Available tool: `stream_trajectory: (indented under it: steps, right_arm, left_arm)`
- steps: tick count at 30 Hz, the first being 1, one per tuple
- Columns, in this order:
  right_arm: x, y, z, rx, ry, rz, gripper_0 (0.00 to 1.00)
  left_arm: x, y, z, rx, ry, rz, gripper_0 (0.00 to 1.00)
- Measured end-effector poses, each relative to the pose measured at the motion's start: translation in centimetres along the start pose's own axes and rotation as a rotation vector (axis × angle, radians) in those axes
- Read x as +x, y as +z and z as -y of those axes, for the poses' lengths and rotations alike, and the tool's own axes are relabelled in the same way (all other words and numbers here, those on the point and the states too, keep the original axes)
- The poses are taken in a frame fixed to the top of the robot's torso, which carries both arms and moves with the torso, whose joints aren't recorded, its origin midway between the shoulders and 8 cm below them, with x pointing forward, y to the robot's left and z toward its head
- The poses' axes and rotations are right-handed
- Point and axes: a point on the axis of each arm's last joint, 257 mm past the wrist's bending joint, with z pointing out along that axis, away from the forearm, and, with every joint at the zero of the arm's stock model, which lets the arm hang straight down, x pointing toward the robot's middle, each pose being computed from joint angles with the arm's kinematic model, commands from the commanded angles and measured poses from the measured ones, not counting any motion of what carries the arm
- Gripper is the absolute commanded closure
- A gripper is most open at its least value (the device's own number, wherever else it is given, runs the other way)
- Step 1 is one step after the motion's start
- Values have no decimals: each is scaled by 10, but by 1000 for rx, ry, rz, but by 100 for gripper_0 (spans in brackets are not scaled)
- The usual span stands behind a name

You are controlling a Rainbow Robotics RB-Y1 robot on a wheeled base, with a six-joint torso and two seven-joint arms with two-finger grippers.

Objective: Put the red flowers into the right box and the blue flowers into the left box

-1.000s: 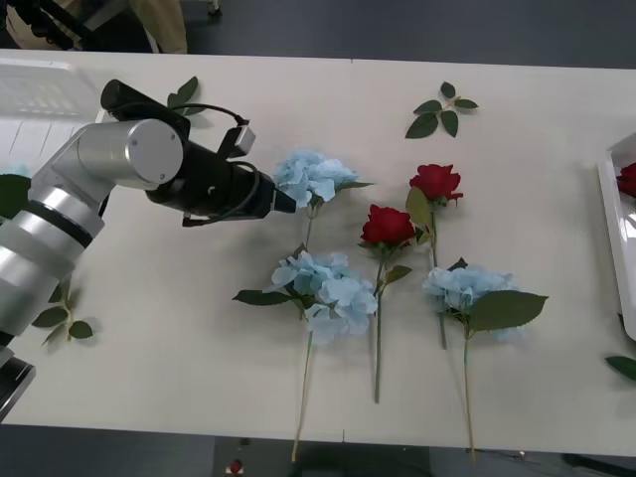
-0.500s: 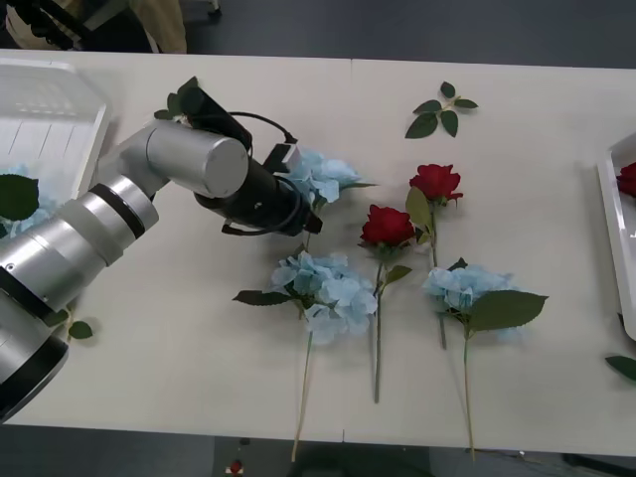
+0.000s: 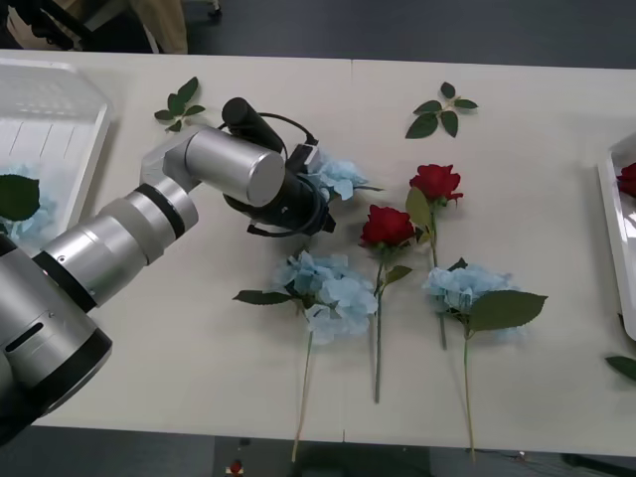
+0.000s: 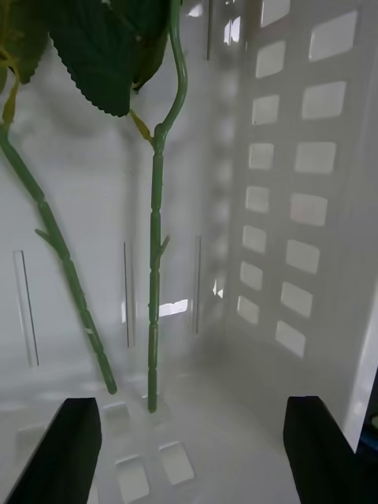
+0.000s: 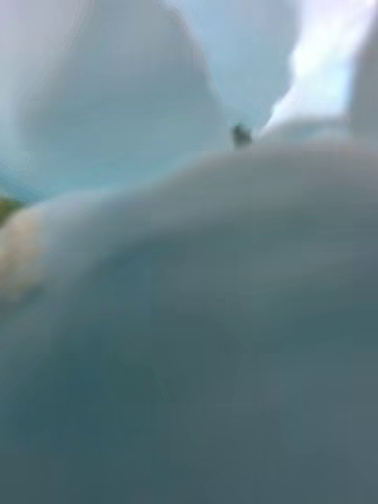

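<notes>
Three blue flowers lie mid-table: the upper one point(image 3: 341, 176), one nearer the front point(image 3: 326, 289) and one to its right point(image 3: 463, 288). My left gripper point(image 3: 309, 207) is down on the upper one's near side, partly covering its head; pale blue petals point(image 5: 157, 126) press close in the left wrist view. Two red flowers point(image 3: 435, 182) point(image 3: 387, 227) lie between them. The left box point(image 3: 60, 109) holds a blue head point(image 3: 30, 221). The right box point(image 3: 613, 214) shows a red bloom point(image 3: 628, 179). My right gripper point(image 4: 189, 449) is open inside a white slotted box point(image 4: 307, 197), above two green stems point(image 4: 155, 260).
Loose leaf sprigs lie at the back left point(image 3: 177, 102), the back middle point(image 3: 440, 111) and the right front edge point(image 3: 624, 366). My left arm's silver forearm point(image 3: 119, 238) crosses the table's left half. The two front blue flowers' long stems reach the table's front edge.
My left arm has swung to the right from beside the left box, and its wrist now sits over the upper blue flower, hiding part of its head. The other flowers have not moved.
</notes>
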Motion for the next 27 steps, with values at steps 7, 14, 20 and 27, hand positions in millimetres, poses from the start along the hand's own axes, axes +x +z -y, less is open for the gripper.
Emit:
stream_trajectory:
  steps: [7, 14, 20, 27]
  right_arm:
    - [10, -6, -31, -116, 21, -61, 1]
    - [-13, -49, -86, -224, -28, -54, 0]
    - [-30, -95, -150, -291, -8, 2, 0]
    - [-8, -137, -224, -421, -52, 63, 0]
  left_arm:
    - [-1, 6, 2, -27, 62, 9, 74]
    - [0, 6, -1, -35, 62, 7, 100]
    - [-1, 4, -12, -60, 67, 9, 100]
    - [-42, -44, -35, -49, 12, 82, 100]
